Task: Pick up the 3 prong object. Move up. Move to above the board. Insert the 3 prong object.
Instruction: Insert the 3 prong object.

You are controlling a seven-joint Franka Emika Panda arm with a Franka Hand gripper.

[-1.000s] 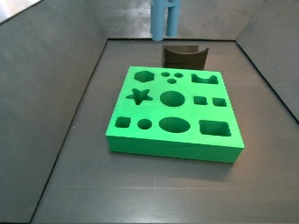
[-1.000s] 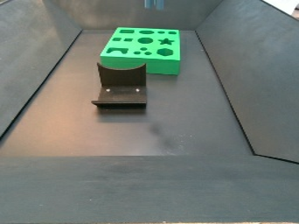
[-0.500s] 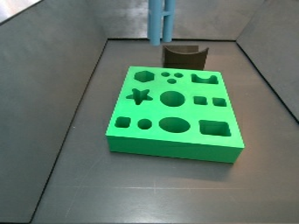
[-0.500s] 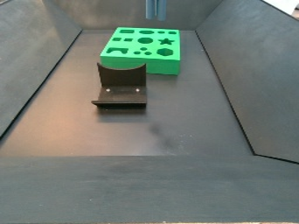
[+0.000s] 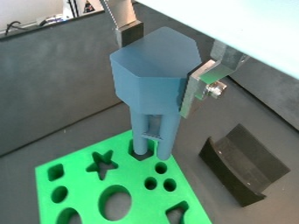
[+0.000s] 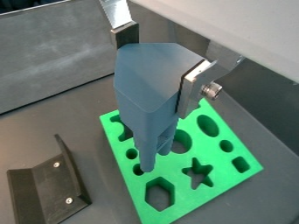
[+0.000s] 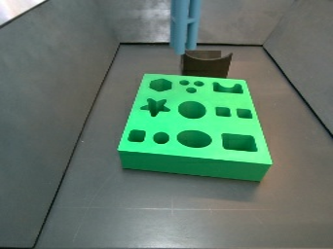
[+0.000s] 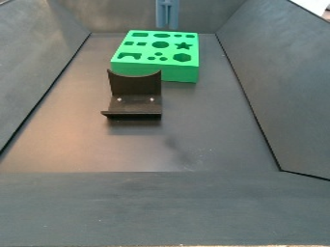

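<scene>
My gripper point(image 5: 163, 61) is shut on the 3 prong object point(image 5: 158, 79), a steel-blue piece with a blocky head and long prongs pointing down; it also shows in a wrist view point(image 6: 152, 87). The silver fingers point(image 6: 197, 83) press its head from two sides. The prongs hang above the green board point(image 5: 82, 188), over small round holes near its edge, apart from it. In a side view the prongs point(image 7: 185, 29) hang from the top of the picture over the board's point(image 7: 196, 163) far end. They also show above the board point(image 8: 161, 70) in a side view point(image 8: 164, 14).
The dark fixture point(image 8: 133, 96) stands on the floor next to the board's end and shows behind the board in a side view point(image 7: 205, 61). It also shows in both wrist views point(image 5: 239, 162) point(image 6: 47, 179). Grey sloping walls enclose the floor.
The 3 prong object has come down a little towards the board in both side views. The board and the fixture have not moved.
</scene>
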